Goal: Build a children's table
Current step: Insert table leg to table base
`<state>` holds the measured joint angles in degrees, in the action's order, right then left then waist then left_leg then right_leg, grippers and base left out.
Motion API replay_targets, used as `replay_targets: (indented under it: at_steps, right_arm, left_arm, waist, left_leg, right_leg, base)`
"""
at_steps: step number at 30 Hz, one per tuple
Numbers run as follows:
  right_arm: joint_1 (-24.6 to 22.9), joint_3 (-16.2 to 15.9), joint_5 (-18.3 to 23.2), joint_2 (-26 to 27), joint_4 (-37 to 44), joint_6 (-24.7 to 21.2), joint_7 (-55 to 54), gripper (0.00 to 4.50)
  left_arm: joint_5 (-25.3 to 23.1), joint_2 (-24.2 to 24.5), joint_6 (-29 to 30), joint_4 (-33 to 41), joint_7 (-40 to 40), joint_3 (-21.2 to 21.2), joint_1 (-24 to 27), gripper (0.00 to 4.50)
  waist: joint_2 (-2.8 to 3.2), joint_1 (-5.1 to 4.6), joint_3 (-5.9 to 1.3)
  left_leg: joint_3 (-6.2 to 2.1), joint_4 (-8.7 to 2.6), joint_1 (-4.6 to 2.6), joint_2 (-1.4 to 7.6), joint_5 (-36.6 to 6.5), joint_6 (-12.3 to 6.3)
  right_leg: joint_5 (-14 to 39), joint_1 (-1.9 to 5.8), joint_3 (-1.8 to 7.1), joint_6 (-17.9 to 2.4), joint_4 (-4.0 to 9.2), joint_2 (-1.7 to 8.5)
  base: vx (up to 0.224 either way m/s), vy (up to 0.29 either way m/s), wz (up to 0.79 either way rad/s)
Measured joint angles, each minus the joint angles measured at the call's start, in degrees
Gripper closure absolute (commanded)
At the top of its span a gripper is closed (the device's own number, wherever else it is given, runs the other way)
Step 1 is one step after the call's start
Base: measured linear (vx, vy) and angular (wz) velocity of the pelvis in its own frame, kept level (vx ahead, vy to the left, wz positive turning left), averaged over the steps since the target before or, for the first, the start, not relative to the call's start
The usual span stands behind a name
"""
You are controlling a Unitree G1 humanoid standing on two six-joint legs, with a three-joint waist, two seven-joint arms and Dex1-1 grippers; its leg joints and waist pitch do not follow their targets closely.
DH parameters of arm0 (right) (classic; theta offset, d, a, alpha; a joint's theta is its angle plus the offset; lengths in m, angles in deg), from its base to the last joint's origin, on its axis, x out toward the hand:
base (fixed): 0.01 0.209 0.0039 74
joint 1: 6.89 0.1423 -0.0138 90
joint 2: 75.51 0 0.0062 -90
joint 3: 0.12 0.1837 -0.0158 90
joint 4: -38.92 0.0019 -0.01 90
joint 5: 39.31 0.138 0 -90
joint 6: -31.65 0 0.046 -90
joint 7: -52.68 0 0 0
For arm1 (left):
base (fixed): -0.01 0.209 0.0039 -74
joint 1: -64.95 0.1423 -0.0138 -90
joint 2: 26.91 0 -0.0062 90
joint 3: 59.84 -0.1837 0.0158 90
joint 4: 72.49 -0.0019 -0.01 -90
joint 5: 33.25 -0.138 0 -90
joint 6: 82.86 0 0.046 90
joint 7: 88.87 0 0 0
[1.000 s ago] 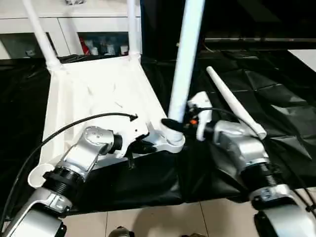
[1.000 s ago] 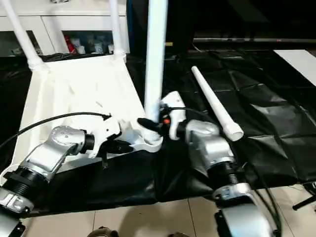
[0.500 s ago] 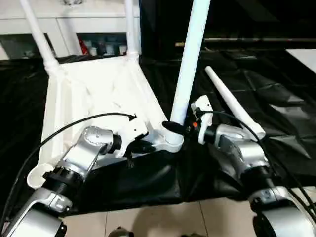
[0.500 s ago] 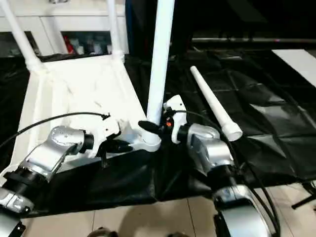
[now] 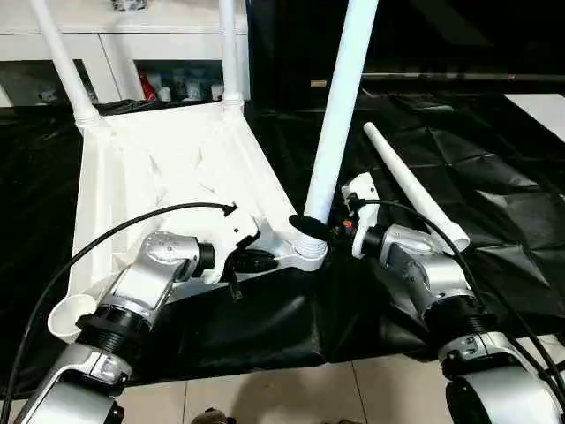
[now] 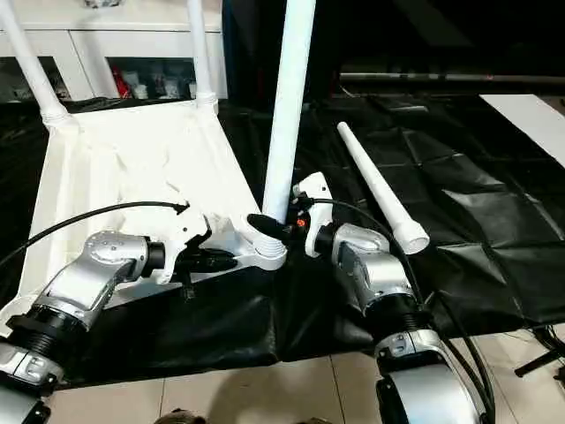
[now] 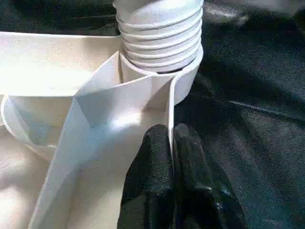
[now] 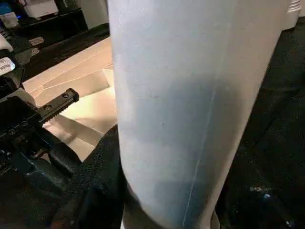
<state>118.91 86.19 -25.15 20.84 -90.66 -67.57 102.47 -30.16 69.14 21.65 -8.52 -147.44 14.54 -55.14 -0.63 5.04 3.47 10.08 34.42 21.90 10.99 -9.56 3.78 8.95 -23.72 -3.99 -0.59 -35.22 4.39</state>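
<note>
One large work table (image 5: 494, 168) under a black cover took up most of the head views, from the middle band to the right edge. On it, in the left half of the frame, lay the single top (image 5: 168, 168) of the children's table, white, ribbed and upside down, its long axis running from the lower left toward the upper middle of the frame.

Four white legs could be counted. Two far legs (image 5: 60, 62) stood upright in the top's far corner sockets, rising out of the upper left of the frame. A third leg (image 5: 340, 106) stood in the near right corner socket (image 5: 309, 252) at frame centre, its long axis nearly vertical and tilted slightly to the right toward its upper end; in the left wrist view its ribbed foot (image 7: 159, 33) sat in that socket. The fourth leg (image 5: 415, 185) lay flat on the black cover right of centre, pointing from upper left to lower right, open wide end nearest the camera.

One white cabinet (image 5: 132, 35) ran along the upper left edge.

There were two grippers. The right gripper (image 5: 311, 227) clasped the third leg just above the socket. The left gripper (image 7: 170, 143) was pressed together, pinching the top's thin rim beside that socket.
</note>
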Motion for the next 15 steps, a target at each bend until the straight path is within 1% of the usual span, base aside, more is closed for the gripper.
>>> replay_targets:
  at_steps: [4, 7, 9, 12, 15]
  right_arm:
    - [0.0, 0.0, 0.0, 0.3, -0.8, 0.6, 0.0, 2.57]
    - [0.1, 1.1, 0.1, 0.9, -1.9, 1.1, -0.1, 2.57]
    - [0.1, 1.7, 1.0, 1.3, -2.7, 1.1, -0.6, 2.57]
    - [-0.2, 3.8, 2.9, 2.4, -3.9, 0.8, -1.5, 2.57]
    - [-1.6, 5.7, 5.0, 3.0, -3.8, 0.9, -2.1, 2.57]
  left_arm:
    - [-0.8, 0.4, -1.4, 0.1, 0.0, -0.6, 0.3, 4.5]
    - [-1.6, 0.5, -2.1, 0.1, 0.2, -0.7, 0.3, 4.5]
    - [-1.9, 0.6, -2.3, 0.1, 0.3, -0.8, 0.3, 4.5]
    - [-2.3, 0.8, -2.6, 0.0, 0.5, -1.2, 0.1, 4.5]
    - [-2.8, 1.0, -2.7, -0.1, 0.5, -1.7, -0.2, 4.5]
  waist:
    - [-0.39, 0.01, -0.24]
    - [-0.47, -0.01, -0.28]
    - [-0.55, -0.07, -0.33]
    - [-0.58, -0.11, -0.37]
    - [-0.65, -0.09, -0.41]
  left_leg:
    - [-0.01, -0.05, -0.03, 0.01, 0.0, 0.0]
    - [-0.01, -0.05, -0.04, 0.01, 0.0, 0.0]
    - [-0.01, -0.05, -0.05, 0.01, 0.0, 0.0]
    - [-0.03, -0.05, -0.09, 0.01, 0.0, 0.0]
    - [-0.03, -0.05, -0.11, 0.0, 0.0, 0.0]
  right_leg:
    - [0.0, 0.01, -0.02, 0.0, 0.01, 0.0]
    - [0.0, 0.02, -0.03, 0.0, 0.05, 0.0]
    - [0.0, 0.02, -0.03, 0.0, 0.06, 0.0]
    - [0.0, 0.04, -0.04, 0.0, 0.11, -0.01]
    - [0.0, 0.07, -0.04, 0.0, 0.18, -0.01]
  base:
    - [0.0, 0.0, 0.0]
    - [0.0, 0.0, 0.0]
    - [0.0, 0.0, 0.0]
    - [0.0, 0.0, 0.0]
    - [0.0, 0.0, 0.0]
